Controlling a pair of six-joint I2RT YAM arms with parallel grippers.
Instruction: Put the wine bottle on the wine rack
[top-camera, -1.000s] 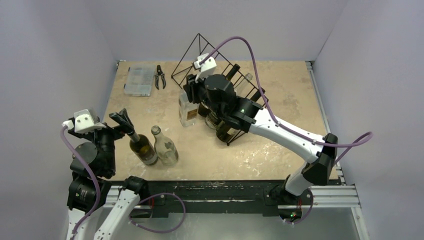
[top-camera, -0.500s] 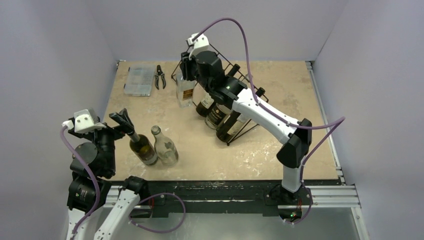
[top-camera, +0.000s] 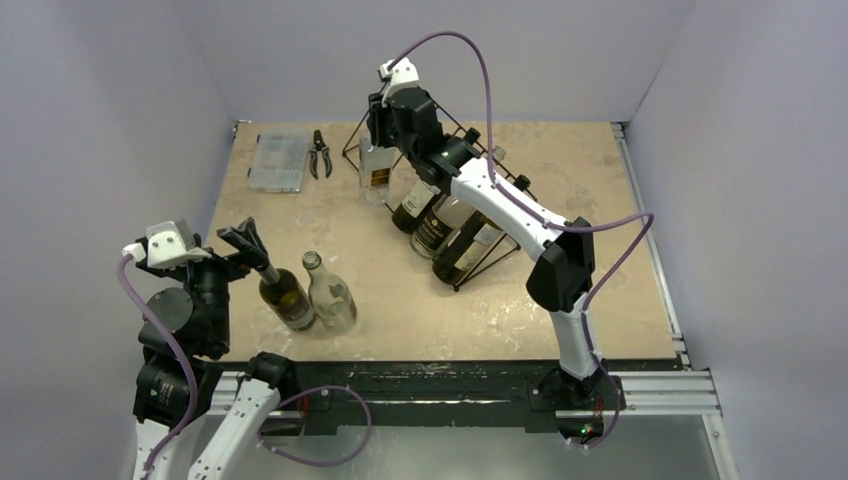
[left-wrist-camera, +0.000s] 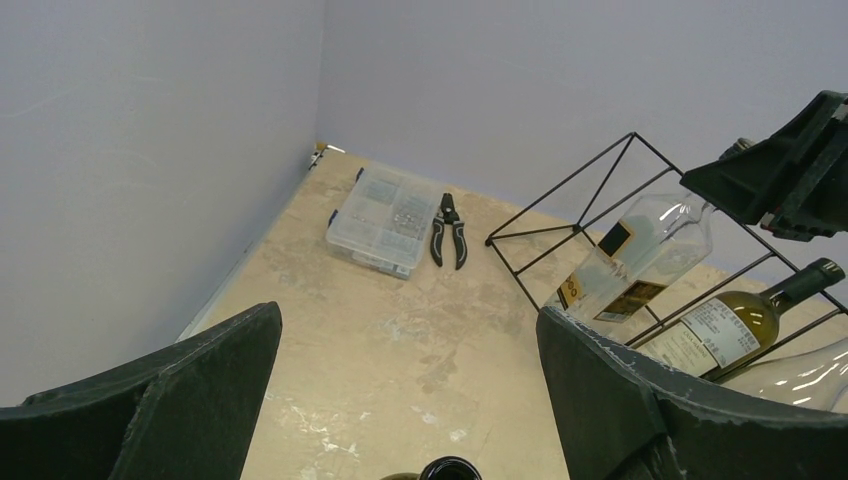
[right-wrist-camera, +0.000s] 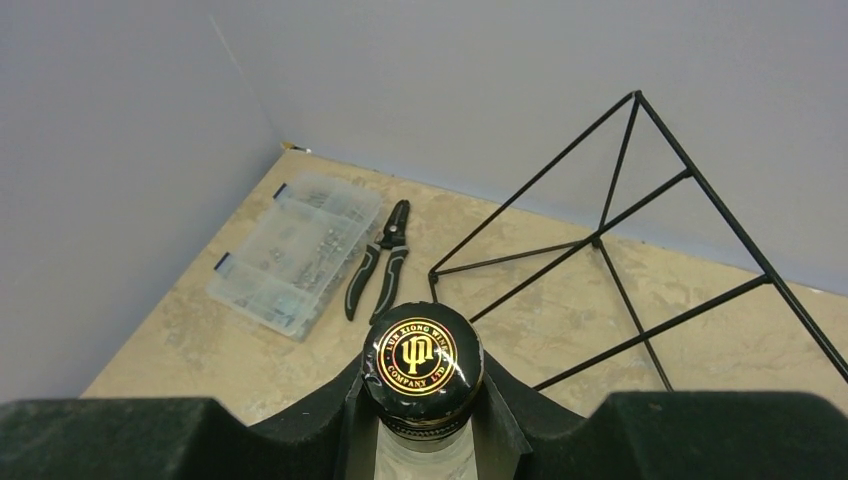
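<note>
Pale violet walls close in a tan table (top-camera: 560, 300). By its near left corner the left gripper (top-camera: 245, 240) hangs released, jaws wide, over the neck of a dark bottle (top-camera: 285, 297) standing beside a clear bottle (top-camera: 330, 295). Toward the far edge, the right gripper (right-wrist-camera: 422, 410) is clenched on the capped neck of the wine bottle (left-wrist-camera: 640, 262), which tilts at the left end of the wine rack (right-wrist-camera: 597, 240); whether it rests on the wires I cannot tell. It should probably go down base first, in line with the slot, and be released only once cradled. In the far left corner sit a plastic box (top-camera: 279, 161) and pliers (top-camera: 321, 153). Six bottles in all: two standing loose, three racked, one held.
</note>
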